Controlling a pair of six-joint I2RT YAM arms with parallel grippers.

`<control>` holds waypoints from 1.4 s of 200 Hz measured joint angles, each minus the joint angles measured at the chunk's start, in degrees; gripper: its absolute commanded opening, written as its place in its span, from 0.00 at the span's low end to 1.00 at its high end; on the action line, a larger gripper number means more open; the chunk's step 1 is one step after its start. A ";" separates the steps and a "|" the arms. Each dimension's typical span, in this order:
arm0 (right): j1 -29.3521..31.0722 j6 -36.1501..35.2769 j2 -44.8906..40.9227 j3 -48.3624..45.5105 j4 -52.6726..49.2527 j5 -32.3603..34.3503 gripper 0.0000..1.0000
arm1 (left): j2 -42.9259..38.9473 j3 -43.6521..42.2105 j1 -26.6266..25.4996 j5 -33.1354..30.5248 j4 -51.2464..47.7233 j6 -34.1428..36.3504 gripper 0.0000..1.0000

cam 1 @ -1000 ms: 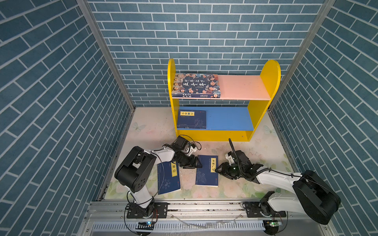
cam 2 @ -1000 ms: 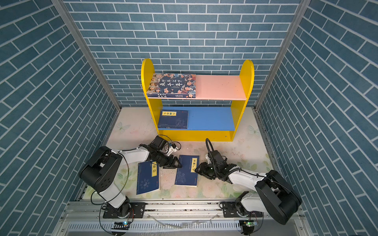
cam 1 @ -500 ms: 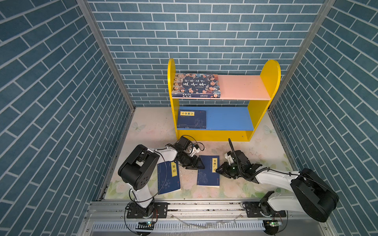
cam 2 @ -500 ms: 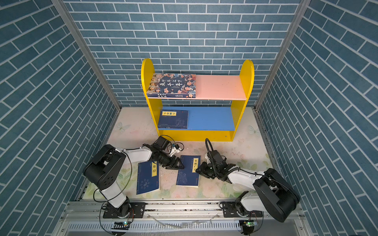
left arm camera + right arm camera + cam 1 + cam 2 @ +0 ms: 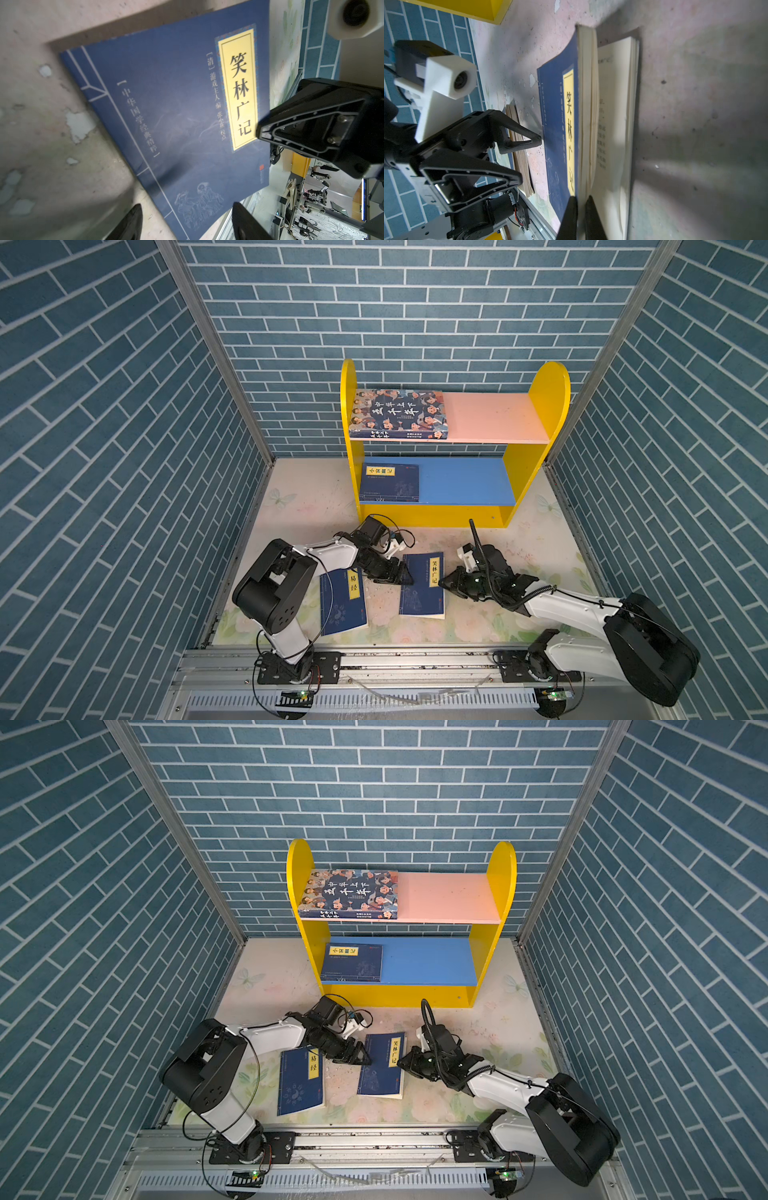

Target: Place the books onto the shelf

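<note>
Right gripper pinches only the upper leaves of the thin navy yellow-labelled paperback near the desk's front edge, so it gapes limply. Left gripper stands with jaws apart at the spine, holding nothing.

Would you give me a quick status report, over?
Left gripper open at spine of navy book. Right gripper shut on its cover and top pages. Second navy book lies apart, leftward.

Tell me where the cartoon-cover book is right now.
In both top views the cartoon-cover book lies flat at the left end of the pink upper board, beside the yellow side panel, above a navy book.
</note>
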 measured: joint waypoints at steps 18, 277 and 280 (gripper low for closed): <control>0.00 -0.02 1.20 0.00 0.72 -0.33 0.00 | -0.72 -0.13 0.42 -0.13 -0.02 0.39 0.71; 0.00 0.26 5.79 0.48 4.92 -2.78 0.00 | 0.35 -1.60 1.16 1.44 0.83 -0.17 0.74; 0.00 0.26 5.57 0.48 4.92 -2.80 0.00 | 0.15 -1.38 1.22 1.18 0.37 0.15 0.74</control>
